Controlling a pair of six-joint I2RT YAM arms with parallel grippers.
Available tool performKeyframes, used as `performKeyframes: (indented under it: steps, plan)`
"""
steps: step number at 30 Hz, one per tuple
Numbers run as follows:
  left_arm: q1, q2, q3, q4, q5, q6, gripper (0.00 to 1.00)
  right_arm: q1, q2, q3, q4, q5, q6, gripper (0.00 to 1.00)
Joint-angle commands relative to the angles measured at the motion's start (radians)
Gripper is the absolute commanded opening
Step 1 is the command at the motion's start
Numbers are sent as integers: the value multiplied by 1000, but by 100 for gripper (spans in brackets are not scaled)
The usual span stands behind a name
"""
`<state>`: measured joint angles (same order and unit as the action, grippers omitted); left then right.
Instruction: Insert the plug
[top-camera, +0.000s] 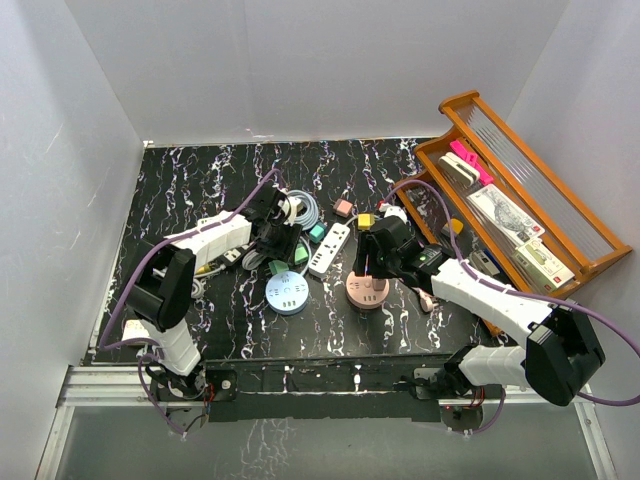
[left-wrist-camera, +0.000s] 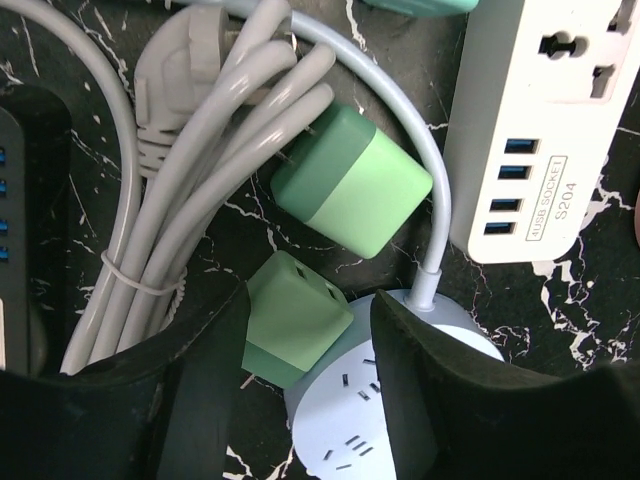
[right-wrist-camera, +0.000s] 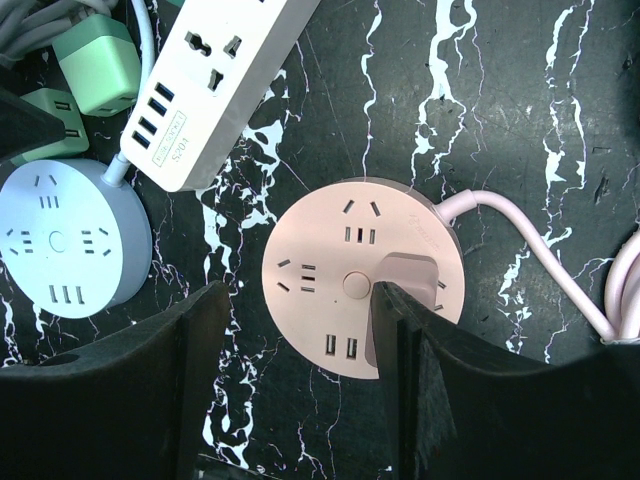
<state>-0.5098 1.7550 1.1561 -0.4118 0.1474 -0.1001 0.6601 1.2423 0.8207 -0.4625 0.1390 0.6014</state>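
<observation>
Left gripper (left-wrist-camera: 308, 335) is open. Its fingers flank the near green adapter (left-wrist-camera: 297, 318): the left finger is at the adapter's edge and the right finger stands apart from it. Right gripper (right-wrist-camera: 300, 310) is also open and straddles the pink round hub (right-wrist-camera: 325, 285).

Items on the black marbled worktop (top-camera: 200, 180), counted:
- White power strip (left-wrist-camera: 540, 120): one.
- Round hubs: two, the pink one and a blue round hub (left-wrist-camera: 335, 430).
- Green adapters fully shown in the left wrist view: two, the near one and a far green adapter (left-wrist-camera: 355, 190) with its prongs toward the cable bundle.
- Pink plug (right-wrist-camera: 408, 290) on the pink hub: one, beside the right finger. Whether it is fully seated cannot be determined.

Governing relation: the near green adapter lies directly between the left fingers, at the blue hub's rim. Its long axis runs diagonally, with the port face visible to the wrist camera. The left arm is nearer. The prongs likely need turning down toward the hub.
</observation>
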Motion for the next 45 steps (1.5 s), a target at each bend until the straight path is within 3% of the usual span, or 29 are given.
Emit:
performKeyframes:
  steps: [1,9,14,20,36,45]
  plan:
    - [-1,-53,-30,-89,16,8,51,-4,-9,13,40,-2,-15,57]
    - [-2,-86,-76,-94,6,12,59,-3,-6,5,42,-12,-7,57]
    - [-3,-80,-79,-124,-56,8,55,-3,4,6,50,-19,-7,58]
    - [-2,-81,-87,-125,-103,14,57,-3,16,5,58,-29,-8,58]
    - [-4,-38,-85,-112,-50,83,53,-3,12,6,76,-56,-3,58]
    - [-11,-1,-98,-107,-172,81,48,-4,0,14,75,-67,10,58]
